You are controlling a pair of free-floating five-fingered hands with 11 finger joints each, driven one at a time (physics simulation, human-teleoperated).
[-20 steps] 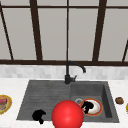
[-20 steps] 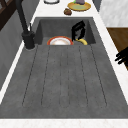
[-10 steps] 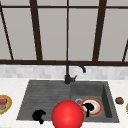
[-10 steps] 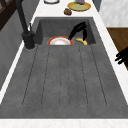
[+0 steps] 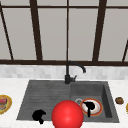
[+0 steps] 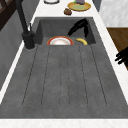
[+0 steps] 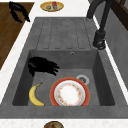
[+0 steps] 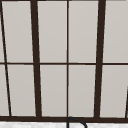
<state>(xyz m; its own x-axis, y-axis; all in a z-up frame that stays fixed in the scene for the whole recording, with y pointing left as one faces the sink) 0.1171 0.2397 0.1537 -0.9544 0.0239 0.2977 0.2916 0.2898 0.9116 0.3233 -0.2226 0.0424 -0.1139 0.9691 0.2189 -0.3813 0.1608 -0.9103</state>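
I take the sink basin (image 7: pixel 100 82) as my landmark. In it I see the plate (image 7: pixel 69 94) lying on the bottom, with the banana (image 7: pixel 34 95) just beside it, toward the front edge. My right hand (image 7: pixel 41 65) hangs inside the basin, above the banana and near the plate. The faucet (image 7: pixel 100 37) stands behind the basin. The drainboard (image 6: pixel 65 80) lies left of the basin, and my left hand (image 6: pixel 122 56) floats before the drainboard's front edge.

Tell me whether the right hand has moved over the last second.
Yes. The right hand sits over the red-rimmed plate in the basin, right of the faucet, but it has lifted and turned.
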